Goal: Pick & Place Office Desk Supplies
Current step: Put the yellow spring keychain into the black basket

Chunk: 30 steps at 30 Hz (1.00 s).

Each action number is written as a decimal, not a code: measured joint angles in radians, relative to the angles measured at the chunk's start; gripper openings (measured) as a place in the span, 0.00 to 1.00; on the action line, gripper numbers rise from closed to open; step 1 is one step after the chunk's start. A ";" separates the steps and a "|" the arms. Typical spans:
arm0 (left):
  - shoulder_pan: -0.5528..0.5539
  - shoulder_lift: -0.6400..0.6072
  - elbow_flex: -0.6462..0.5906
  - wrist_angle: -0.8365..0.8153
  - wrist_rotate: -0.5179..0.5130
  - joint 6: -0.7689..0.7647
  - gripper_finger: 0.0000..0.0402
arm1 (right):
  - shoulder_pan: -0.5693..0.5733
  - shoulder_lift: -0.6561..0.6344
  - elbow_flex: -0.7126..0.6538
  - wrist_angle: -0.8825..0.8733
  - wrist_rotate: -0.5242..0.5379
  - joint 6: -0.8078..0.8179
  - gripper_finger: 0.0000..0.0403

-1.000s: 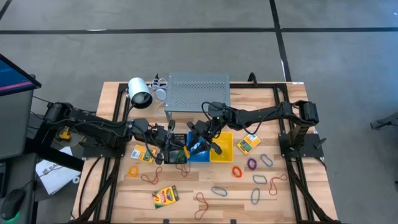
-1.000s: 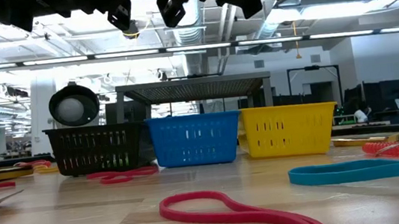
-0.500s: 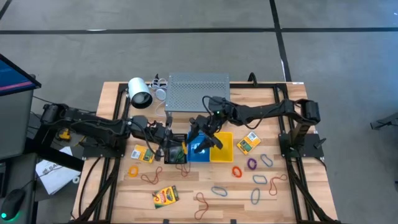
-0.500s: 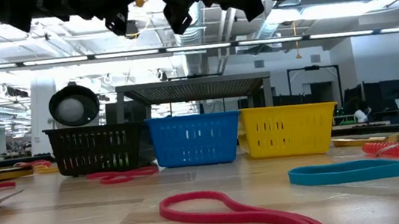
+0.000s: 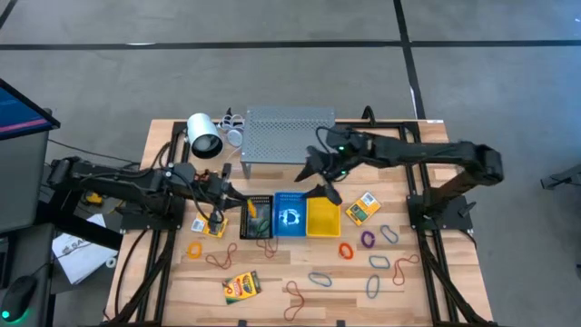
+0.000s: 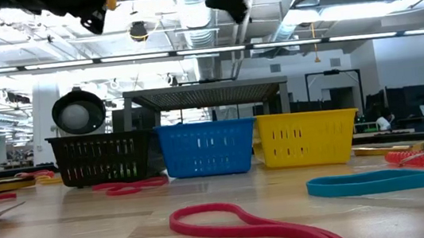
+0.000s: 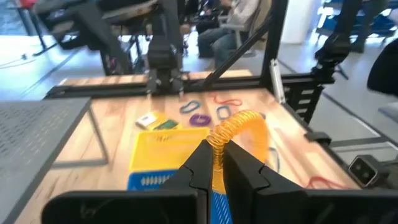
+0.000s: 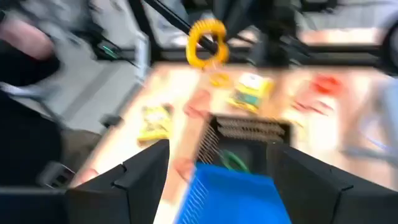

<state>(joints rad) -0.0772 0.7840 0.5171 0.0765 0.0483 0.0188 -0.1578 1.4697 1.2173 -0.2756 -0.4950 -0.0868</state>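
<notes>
Between the clenched jaws of the left gripper [image 7: 213,163] sits an orange coiled band [image 7: 239,129], pinched at one end and raised above the wooden table [image 5: 272,282], over the black basket [image 5: 257,217]. Further along that row stand the blue basket [image 5: 290,216] and the yellow basket [image 5: 322,214], all three in front of the grey perforated shelf [image 5: 289,134]. Over the gap between that shelf and the baskets hangs the right gripper [image 5: 321,177], jaws spread wide and empty. Well below both sets of jaws, loose rubber bands lie across the planks: a red loop [image 6: 248,221] and a teal one [image 6: 387,181] nearest the table-level camera, with purple [image 5: 368,239], orange [image 5: 346,249] and brown [image 5: 219,260] ones farther along. One crayon box [image 5: 241,286] lies near the front edge, another [image 5: 362,208] just beside the yellow basket. A white cylinder [image 5: 204,135] rests at the shelf's side. Beyond the table stretches grey floor marked with dark lines, and at table level the room shows bright ceiling lights, ducts and distant workstations.
</notes>
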 joint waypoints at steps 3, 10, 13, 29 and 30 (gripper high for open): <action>0.000 -0.049 0.000 -0.049 -0.002 0.000 0.04 | 0.018 -0.083 -0.024 -0.065 0.083 -0.038 0.66; 0.000 -0.148 -0.016 -0.095 -0.025 0.000 0.04 | 0.005 -0.316 -0.213 -0.007 0.105 -0.032 0.66; 0.000 -0.179 -0.047 -0.104 -0.038 -0.006 0.04 | -0.011 -0.428 -0.342 0.101 0.107 0.003 0.66; 0.000 -0.276 -0.247 0.078 -0.080 -0.101 0.04 | 0.017 -0.771 -0.766 0.471 0.104 0.166 0.66; 0.000 -0.273 -0.262 0.094 -0.081 -0.111 0.04 | 0.023 -0.771 -0.774 0.474 0.104 0.166 0.66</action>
<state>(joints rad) -0.0772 0.5113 0.2550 0.1702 -0.0324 -0.0922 -0.1345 0.6988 0.4433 0.1988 -0.3911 0.0793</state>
